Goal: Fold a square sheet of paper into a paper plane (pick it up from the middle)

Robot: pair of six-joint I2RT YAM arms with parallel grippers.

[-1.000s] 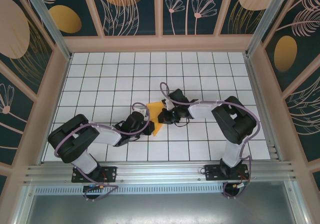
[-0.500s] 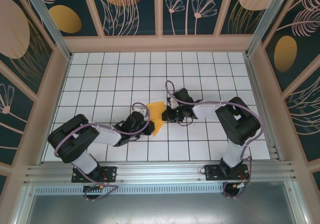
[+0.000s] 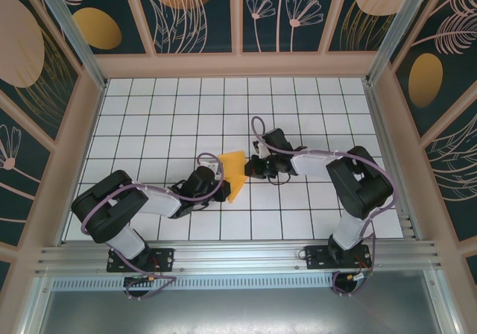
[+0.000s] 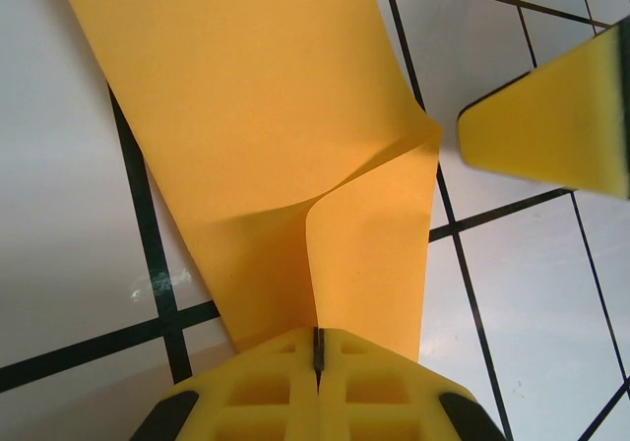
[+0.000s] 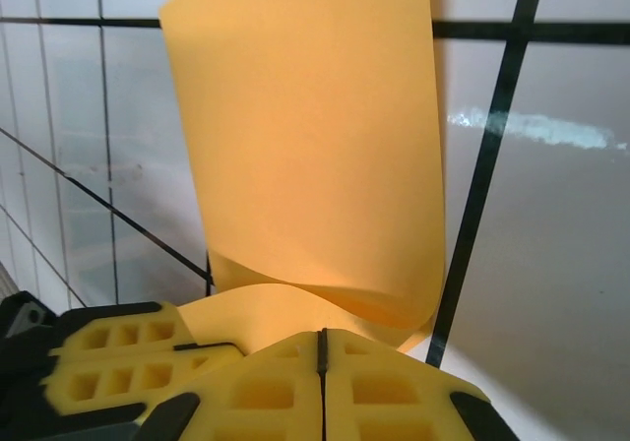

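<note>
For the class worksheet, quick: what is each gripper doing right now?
Left gripper: closed on the square sheet of paper.
Right gripper: closed; not holding it.

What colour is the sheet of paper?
The paper is plain orange-yellow, best seen in the left wrist view.

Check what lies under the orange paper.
The paper curls above the white grid table; the tiles directly beneath it are covered, so anything lying there cannot be seen.
</note>
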